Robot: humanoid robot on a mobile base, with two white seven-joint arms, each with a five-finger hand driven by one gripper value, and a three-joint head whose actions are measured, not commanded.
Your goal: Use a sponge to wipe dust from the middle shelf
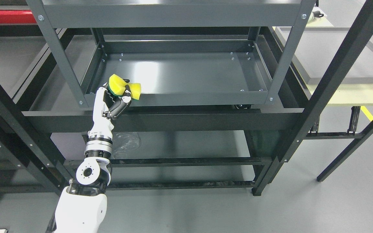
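A grey workshop floor (335, 200) runs under one dark steel shelving rack (173, 119), its middle shelf (186, 72) a glossy, shallow-rimmed rectangular tray dotted with bolts. One white-and-black robot arm rises from lower left. Its left hand (113, 103) pinches a single yellow sponge (124, 86), squeezed into a fold with a green scouring backing, at the shelf's front-left corner.

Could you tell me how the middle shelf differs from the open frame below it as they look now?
The middle shelf is glossy, reflecting light, with the robot hand holding a yellow sponge at its front-left edge. The frame below is open, with crumpled clear plastic on the shadowed floor. Both the shelf and the frame are dark grey metal.
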